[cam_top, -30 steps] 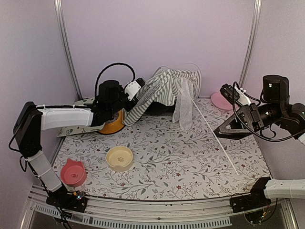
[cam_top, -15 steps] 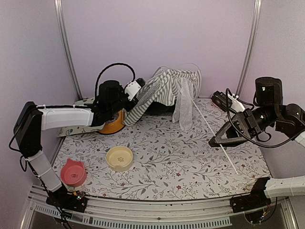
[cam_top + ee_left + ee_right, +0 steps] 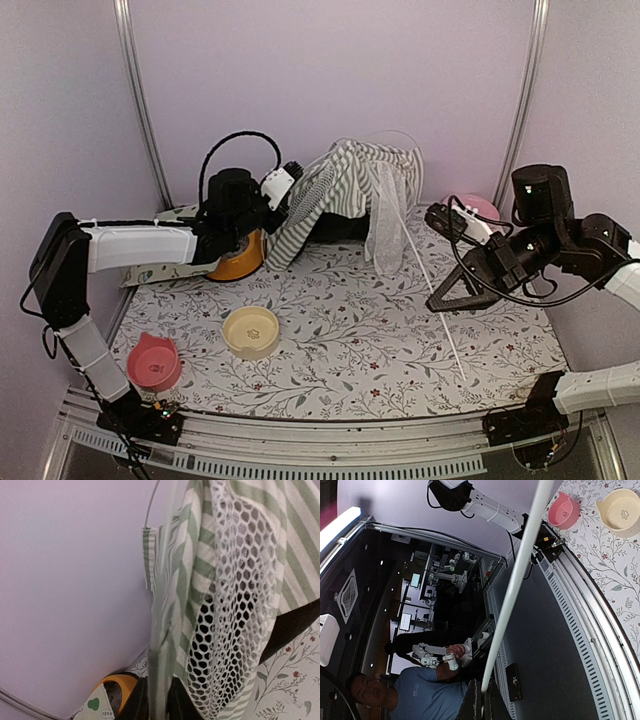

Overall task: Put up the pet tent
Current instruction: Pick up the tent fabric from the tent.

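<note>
The pet tent (image 3: 345,185) is a crumpled heap of green-and-white striped fabric at the back of the table, and its lace flap (image 3: 384,235) hangs down in front. My left gripper (image 3: 290,178) is opening around the tent's left edge. In the left wrist view its dark fingers (image 3: 134,704) are slightly open around a fabric-covered pole (image 3: 159,645) beside white mesh (image 3: 235,600). A thin white pole (image 3: 430,290) slants from the tent toward the front right. My right gripper (image 3: 437,303) is shut on that white pole (image 3: 512,592) near its lower half.
A yellow bowl (image 3: 251,331) and a pink bowl (image 3: 154,361) sit front left on the floral table cover. An orange bowl (image 3: 237,262) and a printed cream mat (image 3: 160,270) lie under my left arm. A pink dish (image 3: 480,207) sits at the back right.
My right arm swung left and down to the white pole and shut on it; the pole's near end shifted left. The left gripper stayed in place and opened slightly.
</note>
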